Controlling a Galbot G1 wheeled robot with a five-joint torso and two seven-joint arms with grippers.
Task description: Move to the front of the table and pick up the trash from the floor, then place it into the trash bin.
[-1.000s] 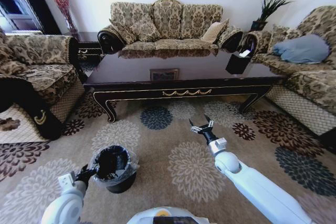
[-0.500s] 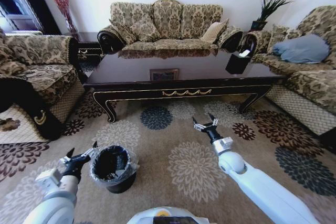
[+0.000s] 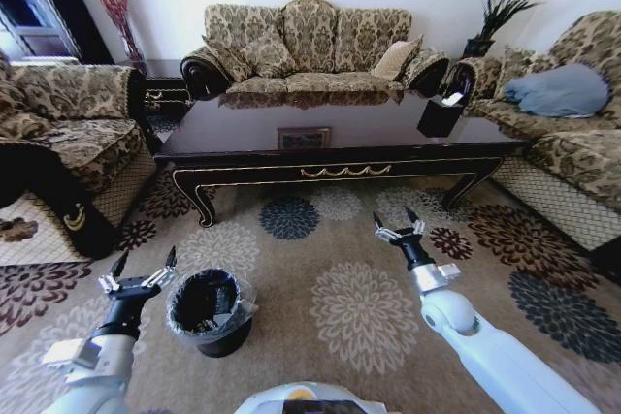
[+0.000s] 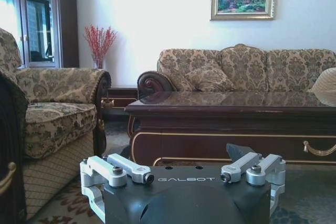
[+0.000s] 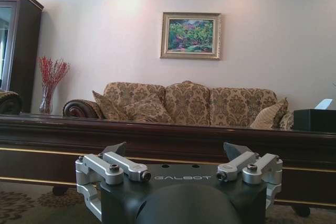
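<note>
The long dark table [image 3: 388, 157] with gold trim stands straight ahead on the patterned carpet floor [image 3: 320, 259]. The black trash bin [image 3: 207, 307], lined with a crinkled bag, sits on the carpet at the near left. My left gripper [image 3: 144, 264] hovers open just left of the bin's rim, clear of it. My right gripper [image 3: 396, 220] is open and empty above the carpet, short of the table's front right. No trash is in view on the floor. Both wrist views look level at the table's apron [image 4: 220, 140] [image 5: 157, 145].
Patterned sofas stand behind the table [image 3: 310, 41], at the left [image 3: 68, 133] and at the right [image 3: 572, 113]. A black tissue box [image 3: 440, 115] sits on the table's right end. Open carpet lies between the bin and my right arm.
My left gripper has drawn away from the bin's rim to its left, with its fingers now spread. My right gripper has shifted to the right and slightly forward.
</note>
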